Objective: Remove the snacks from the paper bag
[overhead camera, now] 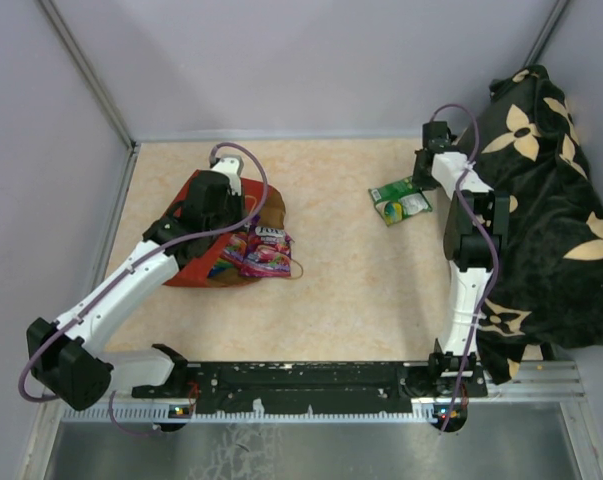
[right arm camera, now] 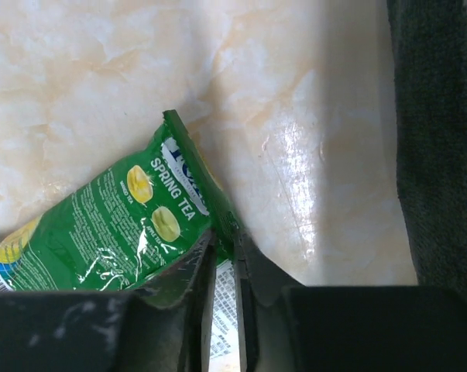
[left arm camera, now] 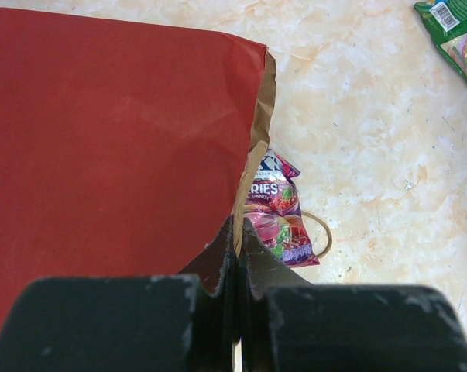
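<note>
Beige tabletop point(overhead camera: 351, 290) bears paper bag point(left arm camera: 117, 139), left gripper point(left arm camera: 238, 232) pinching its rim.

The left arm is extended forward and inward, its end effector point(left arm camera: 238, 232) pinched tight on the rim of the paper bag point(left arm camera: 109, 139). The right arm is reached forward, its end effector point(right arm camera: 224, 249) clamped on an edge of the green packet point(right arm camera: 117, 225).

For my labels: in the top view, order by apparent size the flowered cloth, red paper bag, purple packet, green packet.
1. flowered cloth
2. red paper bag
3. purple packet and green packet: they look about alike, so not ranked.
</note>
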Controlling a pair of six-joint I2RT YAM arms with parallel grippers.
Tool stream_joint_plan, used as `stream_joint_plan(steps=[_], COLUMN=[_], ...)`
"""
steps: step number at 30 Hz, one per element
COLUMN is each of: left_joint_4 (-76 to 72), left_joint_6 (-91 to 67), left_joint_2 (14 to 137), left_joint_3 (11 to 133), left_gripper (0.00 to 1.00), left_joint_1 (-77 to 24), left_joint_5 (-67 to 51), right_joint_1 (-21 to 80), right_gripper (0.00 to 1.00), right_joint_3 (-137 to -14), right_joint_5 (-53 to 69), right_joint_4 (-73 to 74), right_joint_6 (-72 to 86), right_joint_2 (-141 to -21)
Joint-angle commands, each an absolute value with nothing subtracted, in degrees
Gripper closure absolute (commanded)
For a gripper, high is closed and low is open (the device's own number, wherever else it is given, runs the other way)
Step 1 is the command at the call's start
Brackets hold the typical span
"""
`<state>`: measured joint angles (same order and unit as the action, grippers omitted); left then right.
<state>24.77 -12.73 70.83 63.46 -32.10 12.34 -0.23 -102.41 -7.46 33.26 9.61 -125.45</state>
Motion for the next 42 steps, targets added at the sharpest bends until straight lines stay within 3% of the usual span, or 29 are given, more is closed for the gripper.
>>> stream_joint_plan(steps=[1,2,12,22,24,31,39,40,42], left_joint_4=[25.91,25.98,27.14,27.68,27.56,27.36,28.08,27.97,27.95], left_joint_6=[-11.78,-11.77,-11.45,-11.51,-11.62,-11.86,-11.86,-11.87,-11.87], left_joint_2=[69.01,68.87,68.36,68.56,68.48,69.08,67.79,67.62,67.67], left_joint_3=[63.25,63.23,63.26,63.85,63.56,62.32,61.01,60.84,60.87], left_gripper=[1.00,1.00,1.00,1.00,1.00,1.00,1.00,1.00,1.00], left_joint_1=[-31.89,-31.90,-31.88,-31.97,-31.86,-31.91,-31.96,-31.91,-31.91], left_joint_5=[12.17,12.13,12.39,13.22,13.31,12.80,12.55,12.50,12.40], right_joint_1=[-0.92,-1.07,-1.12,1.56,4.89,19.55,27.57,26.96,23.85], right_gripper=[0.93,1.00,1.00,1.00,1.00,1.00,1.00,0.79,0.48], right_joint_3=[-103.01,-103.11,-107.90,-134.56,-130.11,-91.48,-81.18,-80.75,-82.33], right_joint_5=[-7.88,-7.58,-6.78,-11.59,-14.79,-14.71,-10.42,-10.95,-11.42], right_joint_4=[31.15,31.12,32.53,43.22,41.93,29.54,26.72,25.41,25.04], right_joint_6=[9.40,9.40,9.14,1.71,-1.16,0.94,2.46,2.65,4.04], right_joint_2=[-126.13,-126.21,-119.63,-119.77,-115.58,-100.77,-100.96,-100.26,-99.61])
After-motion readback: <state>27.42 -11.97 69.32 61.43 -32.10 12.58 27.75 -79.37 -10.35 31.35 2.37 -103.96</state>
